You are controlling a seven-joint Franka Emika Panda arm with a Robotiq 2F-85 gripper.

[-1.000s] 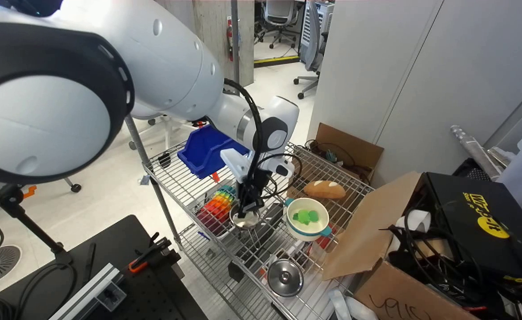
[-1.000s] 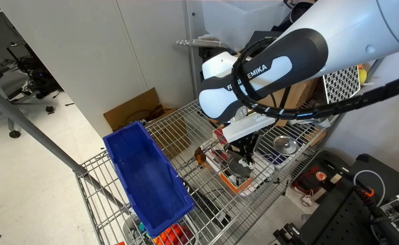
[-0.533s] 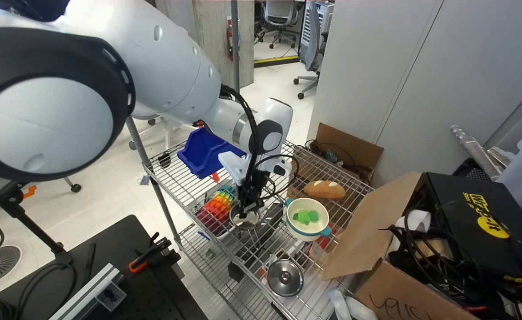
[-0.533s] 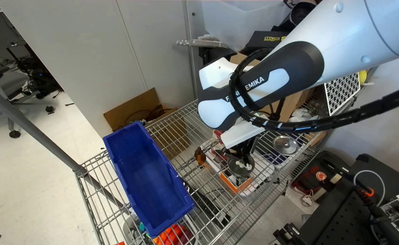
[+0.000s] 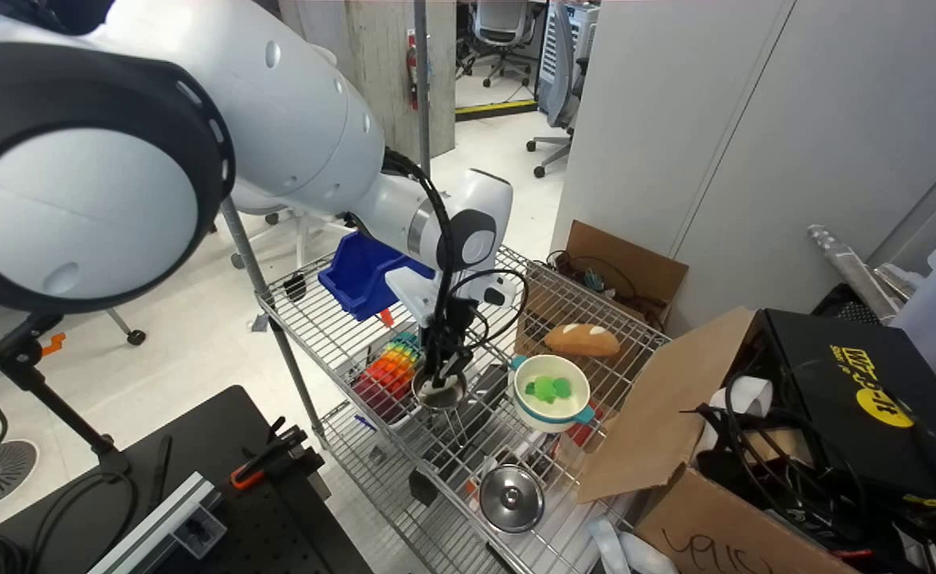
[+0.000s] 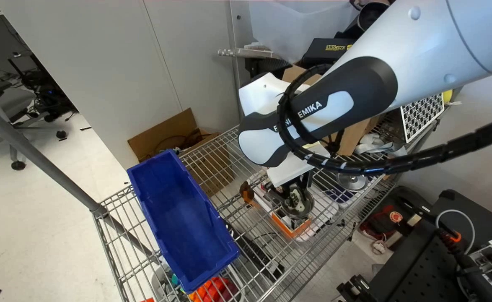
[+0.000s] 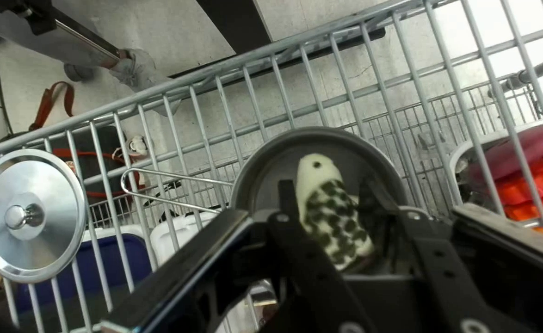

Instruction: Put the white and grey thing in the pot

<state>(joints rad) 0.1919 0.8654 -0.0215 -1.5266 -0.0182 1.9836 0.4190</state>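
Observation:
The white and grey thing [image 7: 331, 208] is fish-shaped with dark spots. In the wrist view it lies between my fingers, over the inside of the steel pot [image 7: 264, 169], head toward the far rim. My gripper [image 7: 329, 187] is opening around it and seems to release it. In an exterior view the thing [image 6: 297, 201] is tilted, its upper end beside the gripper [image 6: 299, 186] and its lower end inside the pot [image 6: 309, 204]. In an exterior view the gripper [image 5: 444, 365] reaches down into the pot [image 5: 454, 400]; its fingers partly hide the thing.
The pot stands on a wire shelf [image 7: 294, 113] near its edge. A steel lid [image 5: 510, 498] and a cream-and-teal bowl [image 5: 530, 414] with green pieces are on one side. A brown bread [image 5: 582, 340], a blue bin [image 6: 183, 222] and a cardboard box [image 5: 651, 430] are also around.
The arm has shifted left in both exterior views, with the gripper tilting. The white and grey thing has turned, so its spotted side now shows. The pot has not visibly moved.

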